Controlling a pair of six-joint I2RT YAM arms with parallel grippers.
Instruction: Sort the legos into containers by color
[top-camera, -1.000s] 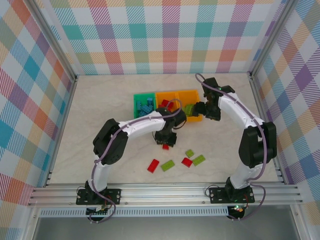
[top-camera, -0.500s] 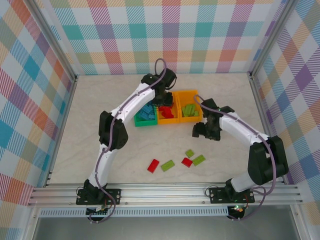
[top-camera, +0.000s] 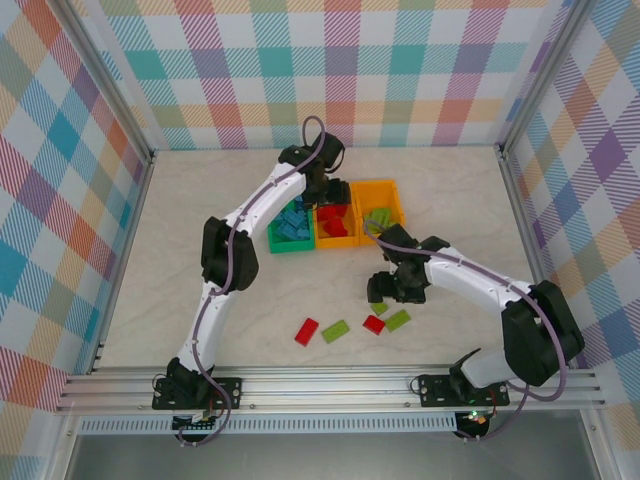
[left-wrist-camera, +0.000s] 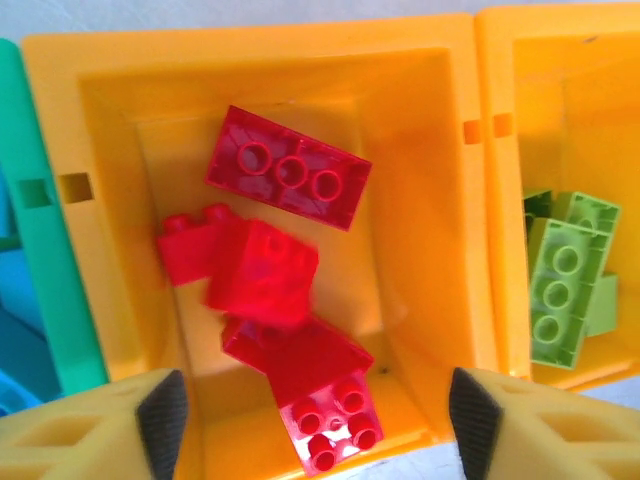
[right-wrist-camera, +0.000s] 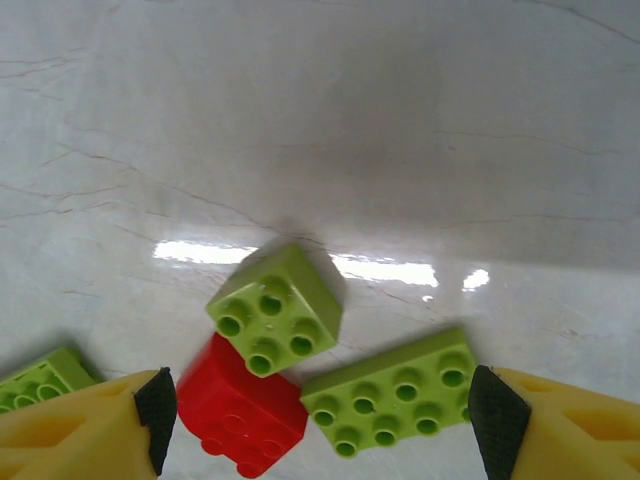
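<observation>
My left gripper (top-camera: 325, 198) hangs open over the middle orange container (top-camera: 337, 238), its fingers (left-wrist-camera: 162, 420) wide on either side of it. Several red legos (left-wrist-camera: 290, 170) lie inside, and one blurred red brick (left-wrist-camera: 262, 272) sits loose on top. The green container (top-camera: 286, 243) holds blue legos (top-camera: 291, 222). The right orange container (top-camera: 388, 187) holds lime green legos (left-wrist-camera: 565, 280). My right gripper (top-camera: 384, 291) is open just above the table, over a small green lego (right-wrist-camera: 277, 310), a red lego (right-wrist-camera: 243, 410) and a long green lego (right-wrist-camera: 395, 390); it holds nothing.
Another red lego (top-camera: 306, 331) and a green one (top-camera: 335, 331) lie loose left of the right gripper. A further green brick (right-wrist-camera: 40, 380) shows beside the right gripper's left finger. Checked walls close the table on three sides, with bare tabletop to the left.
The left arm carried a red brick from the table up to the middle orange container and opened, dropping it in. The right arm swung from the right container down to the loose legos.
</observation>
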